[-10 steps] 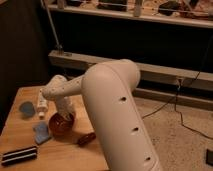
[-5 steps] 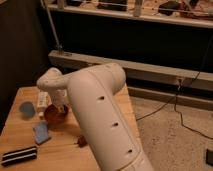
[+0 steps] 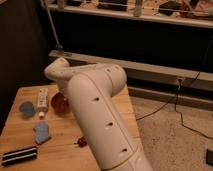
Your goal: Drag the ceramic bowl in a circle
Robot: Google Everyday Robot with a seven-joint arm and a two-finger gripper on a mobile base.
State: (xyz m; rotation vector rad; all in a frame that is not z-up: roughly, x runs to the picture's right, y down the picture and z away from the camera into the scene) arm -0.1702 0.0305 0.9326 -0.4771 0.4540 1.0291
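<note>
The ceramic bowl point(image 3: 58, 103) is a small orange-red glossy bowl on the wooden table point(image 3: 60, 150), just right of a white bottle. Its right part is hidden behind my arm. My white arm point(image 3: 95, 110) fills the middle of the view, and its wrist point(image 3: 59, 74) bends down over the bowl. The gripper is at the bowl, below the wrist, hidden by the arm.
A white bottle point(image 3: 42, 99) lies left of the bowl, and a flat blue disc point(image 3: 26, 108) lies further left. A blue pad point(image 3: 42, 132) and a black striped bar point(image 3: 19, 155) lie near the front left. A dark red object point(image 3: 81, 142) peeks out beside the arm. The table's right edge drops to speckled floor.
The bowl and the arm's wrist have moved away from the front of the table toward the back, ending close to the white bottle.
</note>
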